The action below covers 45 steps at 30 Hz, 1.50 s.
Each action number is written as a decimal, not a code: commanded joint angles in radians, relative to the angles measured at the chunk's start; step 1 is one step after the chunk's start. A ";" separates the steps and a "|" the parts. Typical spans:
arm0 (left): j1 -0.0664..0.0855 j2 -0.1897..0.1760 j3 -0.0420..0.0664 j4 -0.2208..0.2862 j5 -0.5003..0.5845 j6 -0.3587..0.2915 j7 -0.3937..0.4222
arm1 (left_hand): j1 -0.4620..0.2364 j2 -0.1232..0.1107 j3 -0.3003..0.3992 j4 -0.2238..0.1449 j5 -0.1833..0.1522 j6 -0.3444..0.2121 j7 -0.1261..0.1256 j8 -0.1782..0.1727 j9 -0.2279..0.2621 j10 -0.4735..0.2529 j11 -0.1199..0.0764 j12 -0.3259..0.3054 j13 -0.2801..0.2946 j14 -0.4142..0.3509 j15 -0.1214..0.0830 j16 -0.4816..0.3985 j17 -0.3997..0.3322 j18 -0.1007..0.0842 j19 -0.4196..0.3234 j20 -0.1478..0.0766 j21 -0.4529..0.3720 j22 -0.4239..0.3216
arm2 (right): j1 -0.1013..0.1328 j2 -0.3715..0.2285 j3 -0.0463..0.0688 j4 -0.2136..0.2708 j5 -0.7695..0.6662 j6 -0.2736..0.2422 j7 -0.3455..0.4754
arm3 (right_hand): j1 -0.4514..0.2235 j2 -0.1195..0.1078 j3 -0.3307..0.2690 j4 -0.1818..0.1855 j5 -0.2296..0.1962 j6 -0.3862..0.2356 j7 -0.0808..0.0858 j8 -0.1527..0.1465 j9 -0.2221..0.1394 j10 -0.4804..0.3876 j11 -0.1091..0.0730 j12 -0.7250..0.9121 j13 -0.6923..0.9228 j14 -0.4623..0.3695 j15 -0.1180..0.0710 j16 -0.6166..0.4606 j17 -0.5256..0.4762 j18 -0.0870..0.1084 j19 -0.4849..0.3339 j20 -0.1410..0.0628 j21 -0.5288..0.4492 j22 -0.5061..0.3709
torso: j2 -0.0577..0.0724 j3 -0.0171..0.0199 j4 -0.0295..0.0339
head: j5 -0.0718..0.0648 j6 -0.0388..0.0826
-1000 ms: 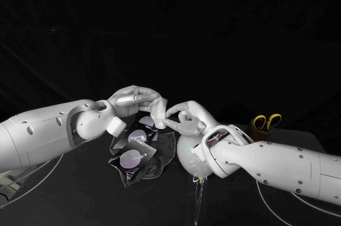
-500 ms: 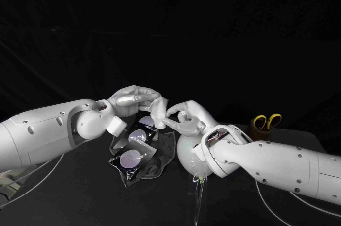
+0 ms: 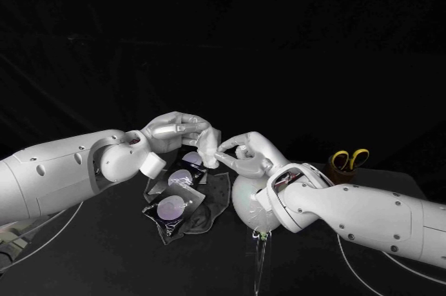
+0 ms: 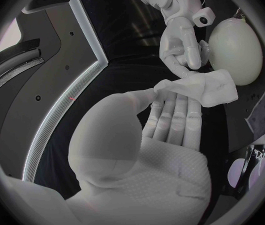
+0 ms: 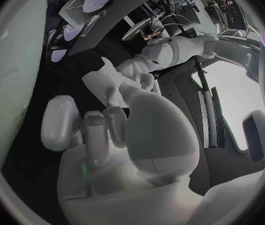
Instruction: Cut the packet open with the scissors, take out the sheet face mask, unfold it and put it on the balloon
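As L robot hand (image 3: pixel 176 131) pinches mask (image 4: pixel 210 87), R robot hand (image 3: pixel 243 153) likewise?

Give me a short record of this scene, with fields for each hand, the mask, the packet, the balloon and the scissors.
left hand: pinches one side of the sheet face mask
right hand: pinches the mask's other side
sheet face mask: folded, held up between both hands, not yet on the balloon
packet: lying on the table below the left hand
balloon: pale, under the right wrist
scissors: yellow handles up, standing at the right, untouched
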 commanded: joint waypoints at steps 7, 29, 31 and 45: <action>0.002 0.002 0.001 0.002 -0.008 0.002 0.006 | 0.008 0.001 0.046 -0.038 0.004 0.003 0.005 0.004 0.002 -0.008 0.002 -0.001 -0.001 0.007 -0.002 -0.005 -0.004 0.018 -0.007 0.000 0.005 -0.001 | 0.000 0.000 0.000 0.002 0.006 0.036 0.021 | 0.035 -0.028 -0.015 -0.017 -0.002 0.001 0.000 -0.006 -0.001 0.018 0.007 -0.001 0.146 0.105 0.004 0.004 0.263 0.011 -0.004 0.006 0.001 0.168 | 0.000 0.0001 0.0001 | -0.002 0.002; 0.002 0.004 0.001 0.004 -0.008 0.002 0.005 | 0.008 0.001 0.046 -0.038 0.004 0.003 0.005 0.004 0.002 -0.008 0.002 -0.001 -0.001 0.007 -0.002 -0.005 -0.004 0.018 -0.007 0.000 0.005 -0.001 | 0.000 0.025 0.000 -0.012 -0.035 -0.010 -0.032 | 0.105 -0.029 -0.003 -0.083 -0.002 0.050 -0.024 0.033 0.019 0.027 -0.014 0.012 0.154 0.105 -0.015 0.004 0.263 0.007 0.006 -0.008 0.026 0.174 | 0.000 -0.0004 0.0006 | -0.004 0.000; 0.002 0.004 0.001 0.004 -0.008 0.002 0.005 | 0.008 0.001 0.046 -0.038 0.004 0.003 0.005 0.004 0.002 -0.008 0.002 -0.001 -0.001 0.007 -0.002 -0.005 -0.004 0.018 -0.007 0.000 0.005 -0.001 | 0.000 0.026 0.000 -0.013 -0.033 -0.019 -0.035 | 0.097 -0.032 -0.009 -0.078 -0.002 0.053 -0.026 0.035 0.020 0.028 -0.016 0.014 0.155 0.105 -0.016 0.004 0.263 0.007 0.008 -0.008 0.029 0.175 | 0.000 -0.0003 0.0006 | -0.004 0.000; 0.002 0.004 0.001 0.004 -0.008 0.001 0.003 | 0.008 0.001 0.047 -0.039 0.004 0.003 0.005 0.003 0.003 -0.008 0.002 -0.001 -0.001 0.009 -0.002 -0.007 -0.006 0.018 -0.007 0.001 0.004 -0.001 | 0.000 0.030 0.001 -0.025 0.003 -0.082 -0.034 | 0.021 -0.064 -0.075 -0.012 -0.002 0.034 -0.017 0.023 0.012 0.025 -0.009 0.005 0.151 0.105 -0.012 0.004 0.263 0.010 0.001 -0.007 0.009 0.169 | 0.000 0.0002 0.0002 | -0.006 0.002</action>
